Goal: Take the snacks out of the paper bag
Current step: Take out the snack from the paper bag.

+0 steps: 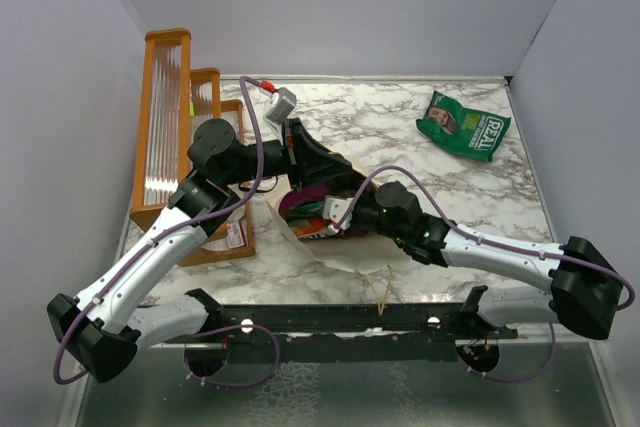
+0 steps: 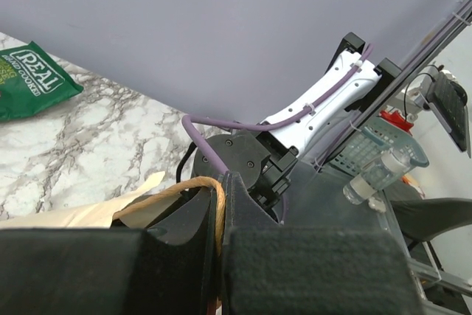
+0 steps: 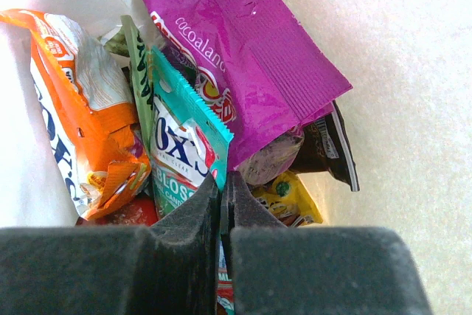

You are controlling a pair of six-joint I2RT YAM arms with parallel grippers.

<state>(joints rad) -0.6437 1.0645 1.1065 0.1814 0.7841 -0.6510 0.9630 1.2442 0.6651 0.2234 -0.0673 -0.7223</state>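
My left claw (image 2: 223,195) is pinching the paper bag (image 1: 345,252) by its handle (image 2: 169,191). My right claw (image 3: 223,191), inside it, is clamping a teal packet (image 3: 184,145). Only one green chip bag (image 1: 463,124) is lying out, far right; the other snacks (image 3: 243,57) are waiting inside.

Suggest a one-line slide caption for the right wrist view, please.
Inside the paper bag, the right gripper pinches the edge of a teal-pink packet, between a purple pouch and an orange chip bag.
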